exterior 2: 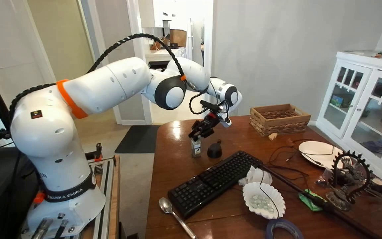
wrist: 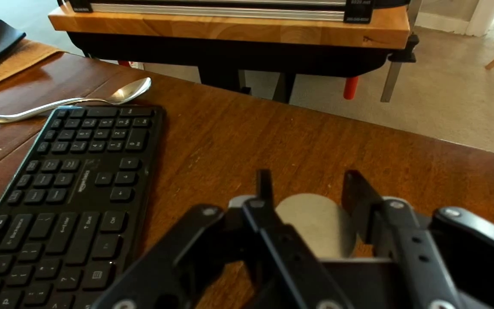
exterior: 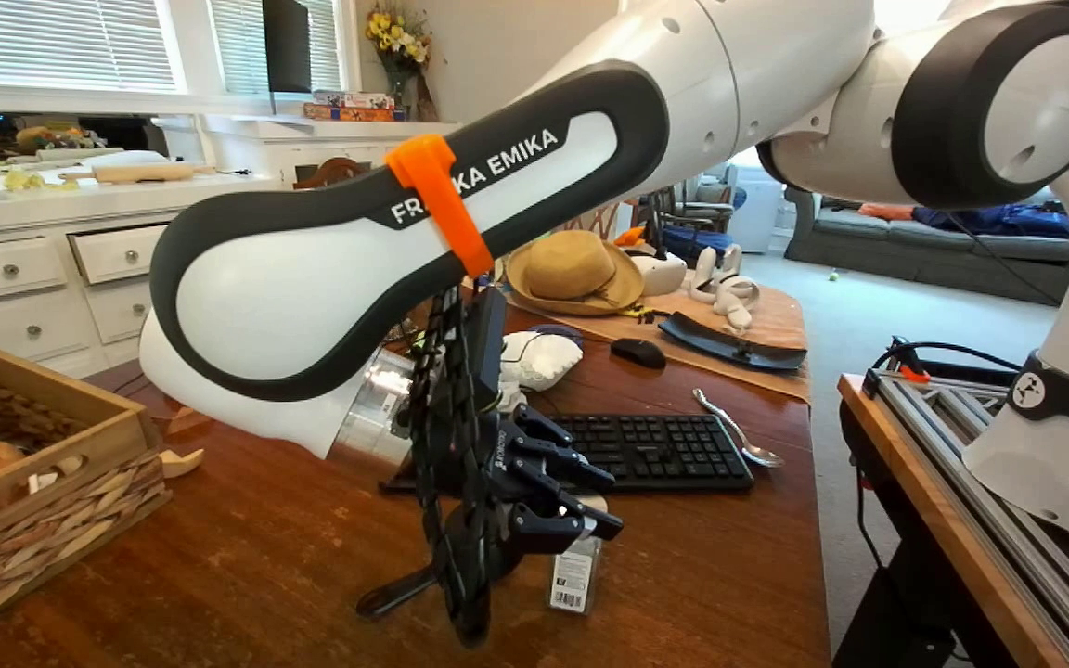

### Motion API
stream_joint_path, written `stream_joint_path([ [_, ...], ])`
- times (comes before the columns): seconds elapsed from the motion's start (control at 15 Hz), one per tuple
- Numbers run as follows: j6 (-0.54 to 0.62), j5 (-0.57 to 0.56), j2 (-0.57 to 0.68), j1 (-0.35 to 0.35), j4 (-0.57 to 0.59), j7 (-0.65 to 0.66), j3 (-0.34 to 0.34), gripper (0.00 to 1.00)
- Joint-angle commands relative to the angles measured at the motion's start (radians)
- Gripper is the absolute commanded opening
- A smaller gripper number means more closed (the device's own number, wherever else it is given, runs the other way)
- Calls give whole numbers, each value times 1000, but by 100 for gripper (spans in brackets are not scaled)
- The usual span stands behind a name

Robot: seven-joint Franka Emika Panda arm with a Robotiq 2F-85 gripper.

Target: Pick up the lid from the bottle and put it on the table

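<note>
The pale round lid shows in the wrist view between the fingers of my gripper. The right finger is at the lid's edge; the left finger overlaps the lid's edge. The small pale bottle with a label stands upright on the reddish-brown table, under the fingertips, in both exterior views. My gripper is closed on the lid at the bottle's top, also in an exterior view. The fingers hide most of the lid there; a pale sliver of lid shows.
A black scoop stands close beside the bottle. The black keyboard and a spoon lie nearby. A wicker basket, a white plate and a white scalloped bowl are also on the table.
</note>
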Motion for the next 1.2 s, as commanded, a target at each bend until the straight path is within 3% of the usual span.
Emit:
stream_joint_path([
  [0.0, 10, -10, -10, 16, -5, -9, 2, 20],
  [0.6, 60, 3, -62, 6, -52, 3, -4, 20],
  [1.13, 189, 25, -150, -50, -146, 3, -3, 20],
])
